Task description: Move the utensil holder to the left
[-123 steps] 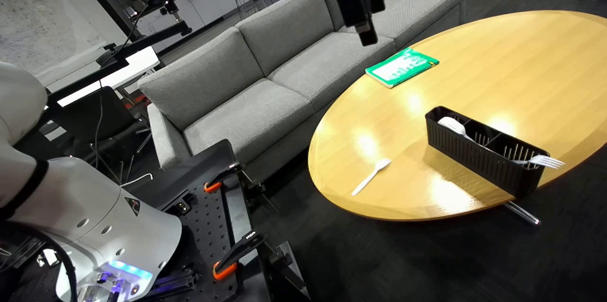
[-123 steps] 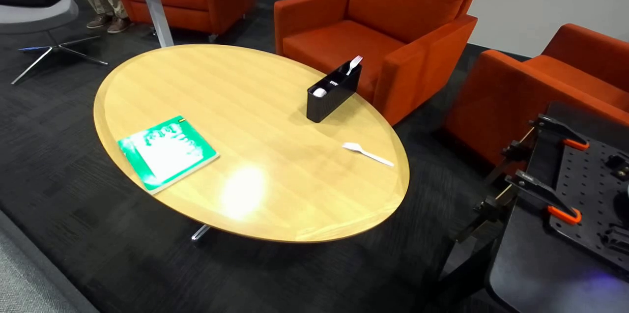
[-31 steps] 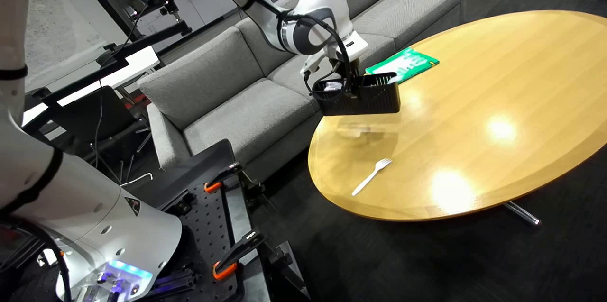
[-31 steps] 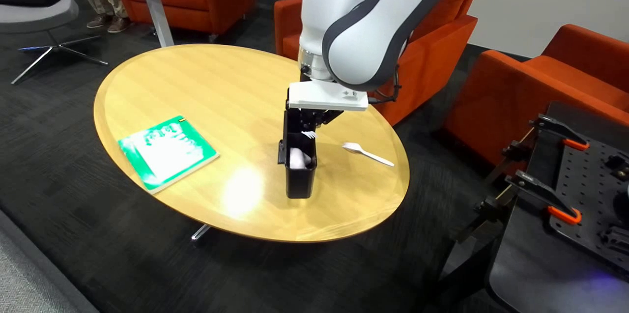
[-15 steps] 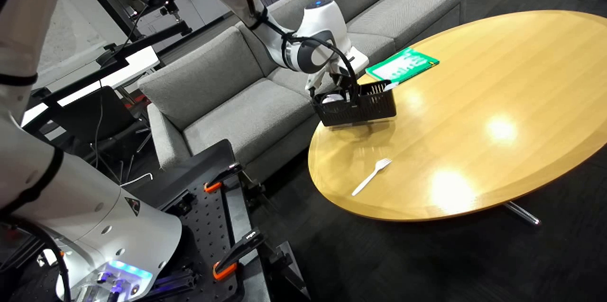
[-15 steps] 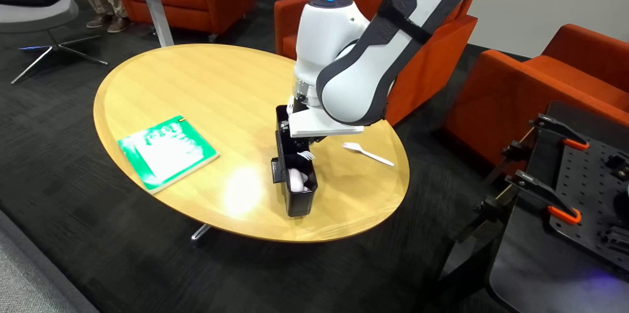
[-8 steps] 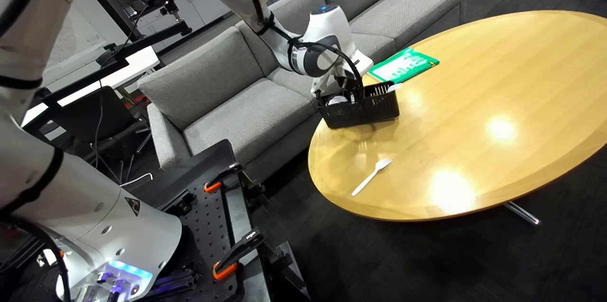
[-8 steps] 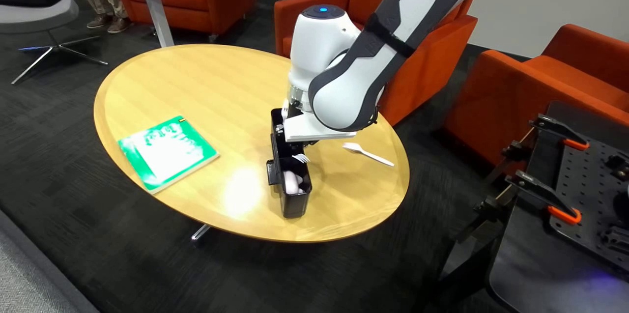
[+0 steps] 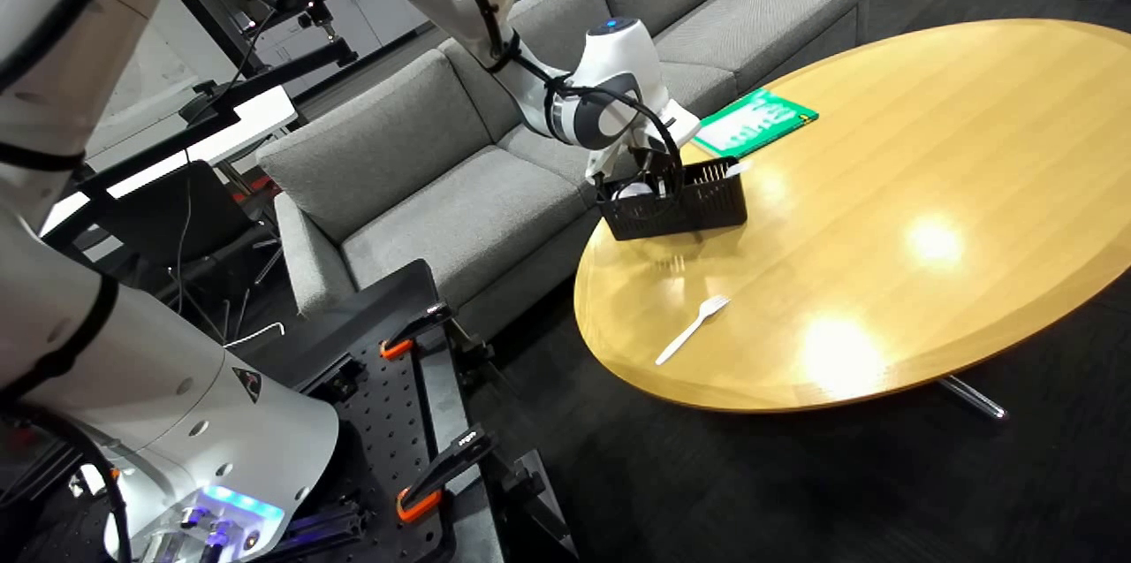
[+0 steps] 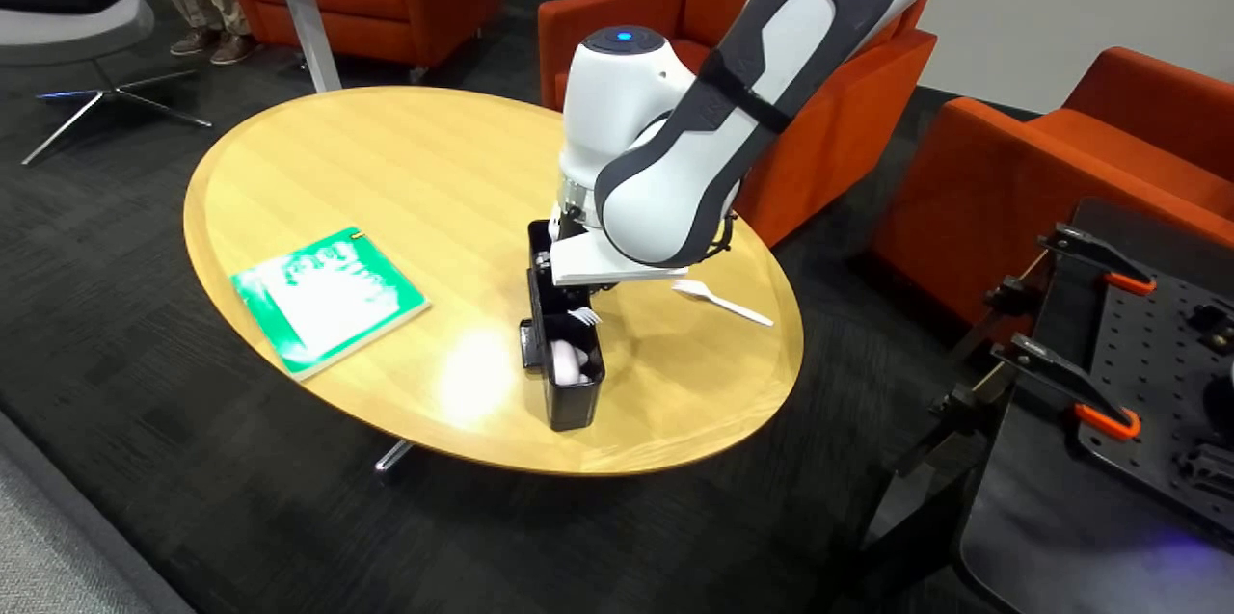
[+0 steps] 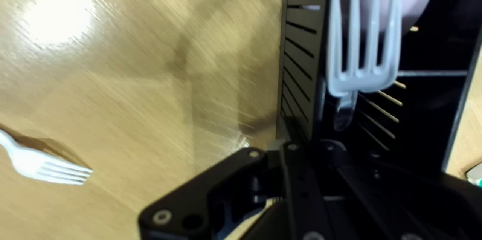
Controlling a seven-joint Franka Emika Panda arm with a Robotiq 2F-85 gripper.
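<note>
1. Exterior views, both: oval wooden table (image 9: 972,156) inspected. Finish glossy; a plastic base may be expected to slide on it with little resistance.
2. Utensil holder (image 9: 711,205): black, long, narrow, slotted. Found toward one end of the table, between a green book (image 10: 328,301) and a loose plastic fork (image 11: 37,165). Whether the base touches the wood cannot be told. Judged light moulded plastic, stiff along its length, smooth, not fragile; the thin walls may flex under a hard squeeze.
3. Gripper (image 11: 310,140): fingers (image 11: 299,179) clamped on one long side wall, one within the box, one outside. Hold lies near mid-length, judged the proper place; taken at an end, the box would be apt to pivot between the pads.
4. Inner fork (image 11: 361,81): leans up beside the gripped wall, tines reaching past the divider. Judged free to shift; keep the box level.
5. Rounded pale utensil end (image 10: 566,363): sits in the compartment beyond the divider, probably a spoon. Such loose contents could alter the balance slightly when lowered or slid.
</note>
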